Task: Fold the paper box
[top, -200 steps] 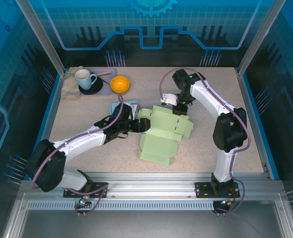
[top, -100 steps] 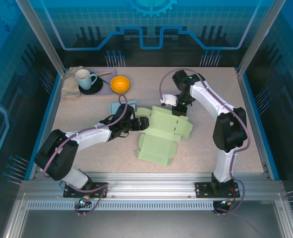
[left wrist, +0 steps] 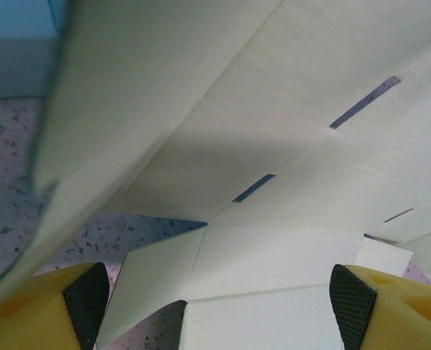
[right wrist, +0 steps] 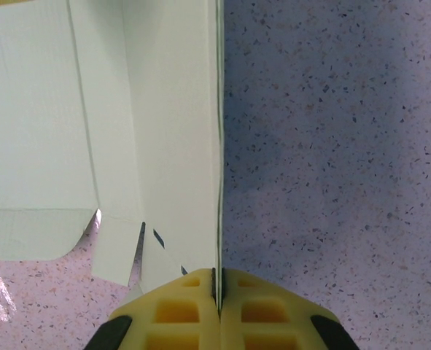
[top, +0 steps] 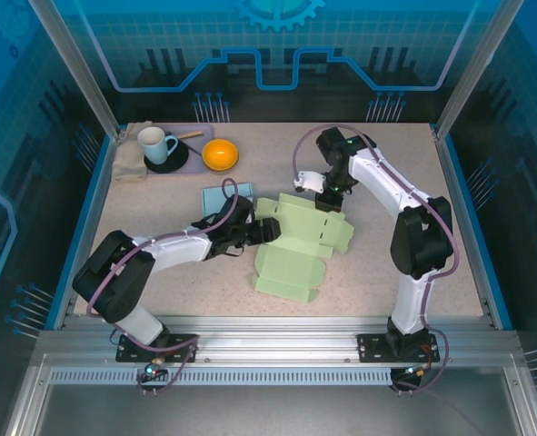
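Pale green paper box point(top: 291, 259) part-unfolded mid-table point(top: 359, 277) from above, left gripper point(top: 270, 231) at its left flap, right gripper point(top: 325, 195) at its far edge, left wrist view, yellow fingers point(left wrist: 33, 321) spread wide, gripping nothing, box panel just ahead, right wrist view, jaws pinched tight on the box's edge.

The paper box point(top: 295, 245) lies on the table point(top: 368, 282), cup point(top: 155, 143) and bowl point(top: 220, 154) behind-left.

Pale green paper box point(top: 297, 243) lies partly folded mid-table.
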